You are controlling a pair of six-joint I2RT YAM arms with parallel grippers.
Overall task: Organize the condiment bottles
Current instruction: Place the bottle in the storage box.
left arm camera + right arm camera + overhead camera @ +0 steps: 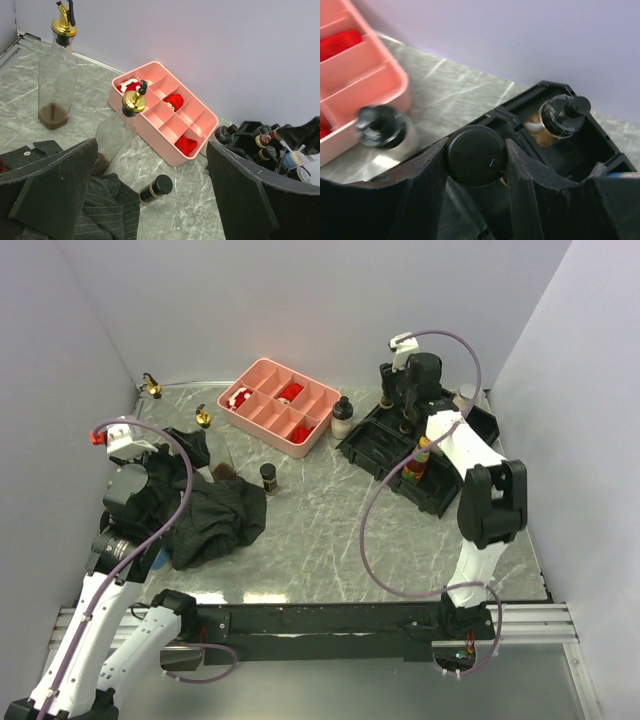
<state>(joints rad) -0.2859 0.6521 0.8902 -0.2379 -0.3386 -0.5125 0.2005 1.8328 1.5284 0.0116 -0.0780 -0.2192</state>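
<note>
Held jar: a small dark jar with a round black lid (475,155), at the far right of the table over the black plastic compartment rack (365,447); whether it sits in a slot cannot be told.
Right gripper (476,156): fingers clenched on that lid, one on each side.
Rack contents: a black-capped bottle (562,116) in a back compartment and a yellow-capped red sauce bottle (420,460) nearer the front.
Beside the rack: a pale shaker with a dark cap (342,418), between the rack and the pink compartment tray (258,375).
Loose jar: another small black-lidded dark jar (268,477) alone on the grey marbled tabletop (330,540).
Tall bottles: two clear gold-spouted ones (57,75) (117,132), upright at far left.
Left gripper (150,150): fingers spread wide, empty, above the crumpled black pinstriped cloth (215,520).
</note>
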